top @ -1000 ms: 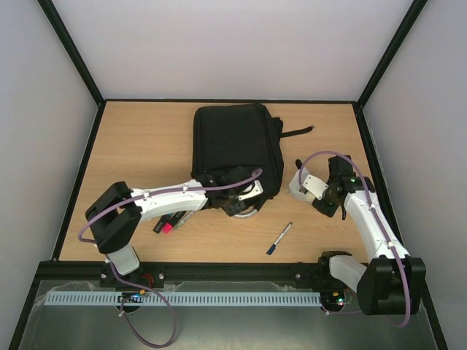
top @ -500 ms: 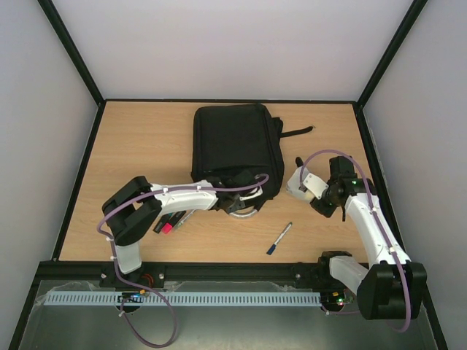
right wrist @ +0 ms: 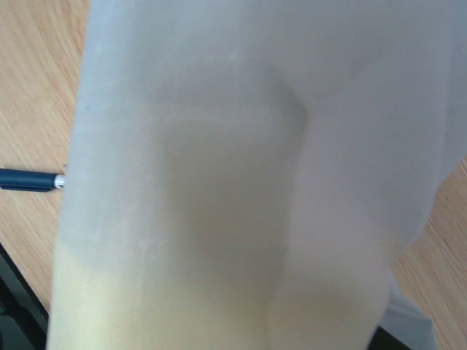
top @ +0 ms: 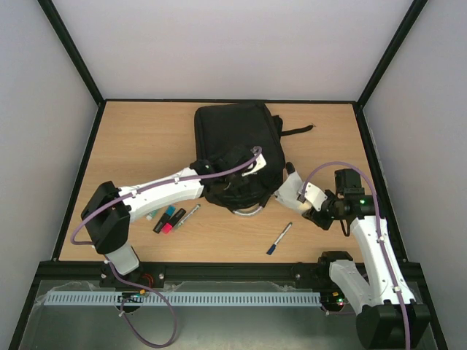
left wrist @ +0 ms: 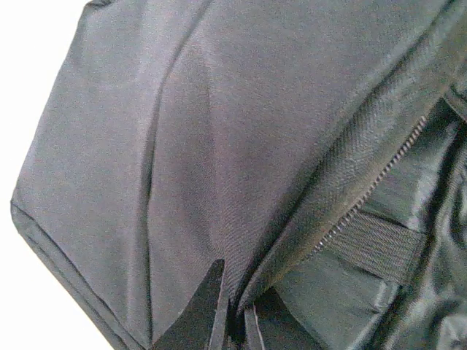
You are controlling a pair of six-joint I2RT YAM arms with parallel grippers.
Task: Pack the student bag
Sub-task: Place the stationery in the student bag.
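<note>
From above, the student bag (top: 237, 142) lies flat on the wooden table (top: 146, 146), a little toward 12 o'clock from the table's middle. A thin black strap (top: 298, 133) trails off it toward 3 o'clock, and its grey curved handle (top: 249, 211) pokes out at the 6 o'clock end. The left arm reaches across from 8 o'clock, with the left gripper (top: 232, 188) down on the bag's near edge. At about 7 o'clock from the bag, a cluster of markers (top: 167, 220) lies beside a slim pen (top: 188, 216). A blue-capped pen (top: 279, 238) lies alone at 5 o'clock. The right gripper (top: 312, 204) sits at 4 o'clock from the bag, clamped round a white object (top: 295, 191) that points toward the bag's near right corner, just beside it.

The left wrist camera is filled with the black fabric of the bag (left wrist: 182, 146). A zip (left wrist: 379, 175) runs up toward 2 o'clock, and a shiny lining shows beyond it. At 6 o'clock the left gripper (left wrist: 235, 321) has its fingers (left wrist: 208, 306) drawn nearly together, pinching the fabric edge of the opening.

The right wrist camera sees mostly the blurred white object (right wrist: 241, 182), very close. Its own fingers are hidden behind it. Bare table wood (right wrist: 36, 87) shows at 9 o'clock, with the dark end of the blue-capped pen (right wrist: 28, 179) there.
</note>
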